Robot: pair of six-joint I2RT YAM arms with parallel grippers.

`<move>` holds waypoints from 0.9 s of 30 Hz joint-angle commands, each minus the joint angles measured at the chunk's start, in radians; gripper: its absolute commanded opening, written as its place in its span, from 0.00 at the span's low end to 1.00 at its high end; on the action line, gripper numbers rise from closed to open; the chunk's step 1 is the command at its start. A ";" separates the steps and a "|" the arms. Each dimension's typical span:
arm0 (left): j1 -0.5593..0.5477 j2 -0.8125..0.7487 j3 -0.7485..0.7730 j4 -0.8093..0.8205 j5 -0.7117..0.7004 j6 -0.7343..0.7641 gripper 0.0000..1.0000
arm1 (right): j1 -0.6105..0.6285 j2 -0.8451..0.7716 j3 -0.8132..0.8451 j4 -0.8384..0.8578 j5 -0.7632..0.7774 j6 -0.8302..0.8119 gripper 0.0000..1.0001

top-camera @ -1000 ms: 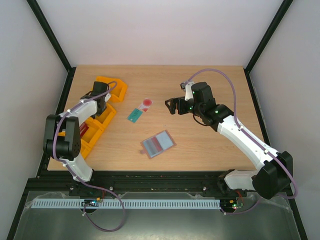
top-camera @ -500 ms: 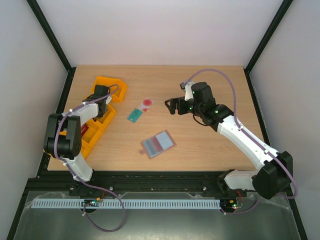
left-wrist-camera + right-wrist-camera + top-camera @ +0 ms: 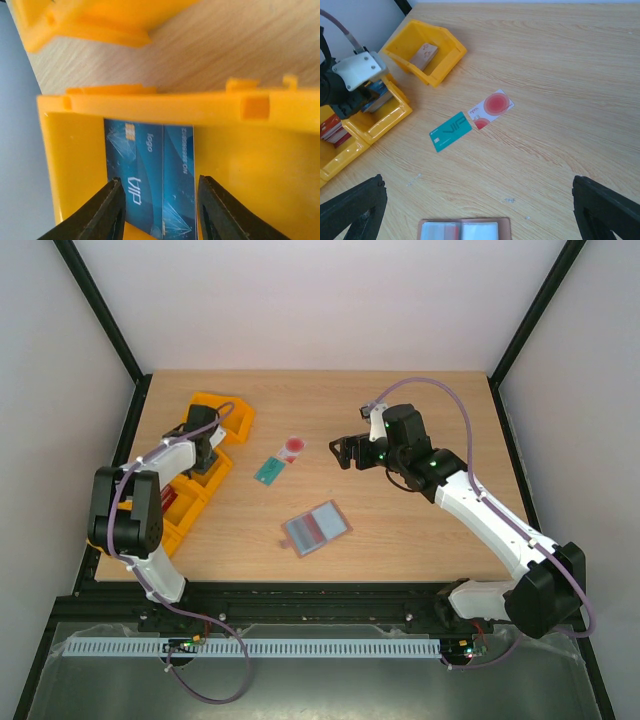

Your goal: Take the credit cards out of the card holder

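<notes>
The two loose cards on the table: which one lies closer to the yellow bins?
The teal-green card; the white card with red circles lies beside it, on the side away from the yellow bins.

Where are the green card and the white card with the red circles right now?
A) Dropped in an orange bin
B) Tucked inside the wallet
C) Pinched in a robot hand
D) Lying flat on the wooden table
D: the teal-green card and the white card lie flat next to each other on the table, apart from the open card holder.
</notes>
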 commanded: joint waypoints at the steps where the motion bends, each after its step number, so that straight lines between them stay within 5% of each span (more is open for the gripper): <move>1: 0.009 -0.027 0.099 -0.106 0.120 -0.073 0.43 | -0.003 -0.007 0.010 -0.011 0.000 -0.012 0.99; 7: -0.046 -0.140 0.127 -0.216 0.330 -0.124 0.43 | -0.003 0.016 -0.008 -0.013 0.016 0.002 0.99; 12: -0.123 -0.251 0.081 -0.298 0.643 -0.190 0.50 | 0.009 0.100 -0.060 -0.019 0.035 0.067 0.95; 19: -0.123 -0.352 -0.055 -0.219 0.967 -0.381 0.56 | 0.262 0.212 -0.092 -0.088 0.309 0.123 0.92; 27: -0.074 -0.458 -0.206 -0.070 1.129 -0.570 0.63 | 0.500 0.425 -0.014 -0.165 0.362 0.216 0.95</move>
